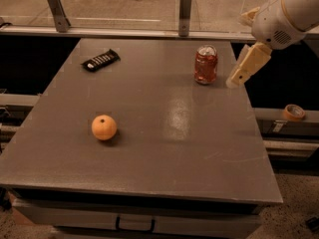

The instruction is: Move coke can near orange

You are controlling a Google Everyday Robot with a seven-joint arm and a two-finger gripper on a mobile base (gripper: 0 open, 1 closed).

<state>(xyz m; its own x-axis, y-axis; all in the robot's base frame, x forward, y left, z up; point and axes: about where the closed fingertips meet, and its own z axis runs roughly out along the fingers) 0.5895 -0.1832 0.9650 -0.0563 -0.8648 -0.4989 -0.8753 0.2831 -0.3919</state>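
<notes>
Grey table (pixel 149 163) is holding one coke can (pixel 206 64) far right, one orange (pixel 104 127) near left and one wrapper (pixel 100 60) far left, with one gripper (pixel 240 76) hovering right of the can, grip open.

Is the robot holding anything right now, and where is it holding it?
Nothing is held. The gripper hangs beside the coke can, not touching it.

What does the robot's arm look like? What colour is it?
The arm is a fat, rounded white shell with a little patch of dotted vent holes. Its end effector, up at the right beside the coke can, is cream-coloured, long and blocky. No cables or writing show.
</notes>
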